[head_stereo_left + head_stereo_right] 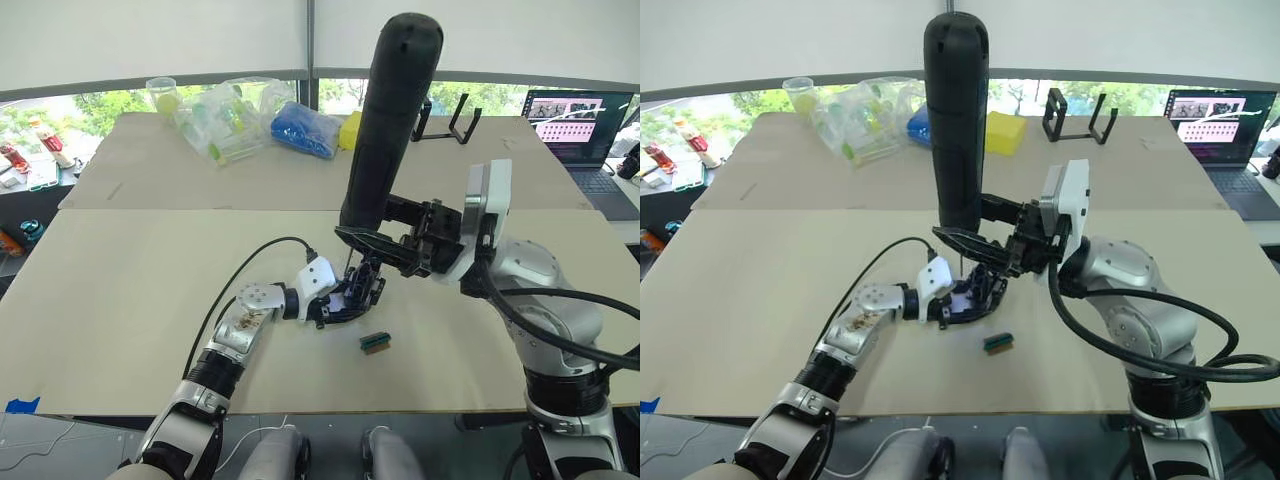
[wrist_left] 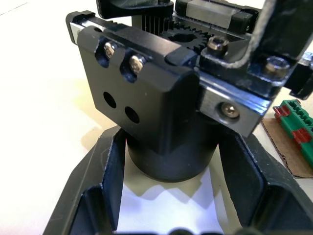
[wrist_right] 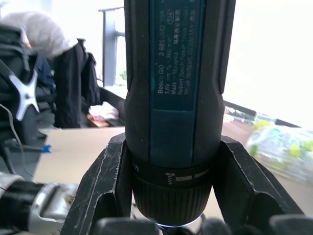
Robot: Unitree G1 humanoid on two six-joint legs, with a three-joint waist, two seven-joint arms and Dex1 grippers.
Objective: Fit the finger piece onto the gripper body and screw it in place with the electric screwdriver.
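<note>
- Far left on the back table stands a clear plastic cup (image 1: 162, 95), and just beside it lies a clear bag of green-and-white parts (image 1: 226, 120).
- Next along is a blue bag (image 1: 304, 129) with a yellow box (image 1: 349, 130) touching its far side.
- On the near table (image 1: 110, 320), the left gripper (image 1: 345, 298) lies low on the surface, its two black fingers (image 2: 105, 183) closed around the rounded base of the gripper body (image 2: 161, 110).
- The gripper body stands upright in that grasp; from the left wrist I can see two screws and two bare holes on one black face, with a toothed gear on top.
- I cannot pick out the finger piece as a separate part.
- Right above the gripper body, the electric screwdriver (image 1: 955, 120) stands nearly upright, bit pointing down into it.
- The right gripper (image 1: 975, 240) reaches in from the right and clamps the screwdriver's lower collar between both fingers (image 3: 105, 181).
- On the table just in front of the gripper body lies a small green-and-brown block (image 1: 375, 342), apart from both grippers.
- Further back sits a black stand (image 1: 447, 122).
- At the far right edge is an open laptop (image 1: 575, 125) with its screen lit.
</note>
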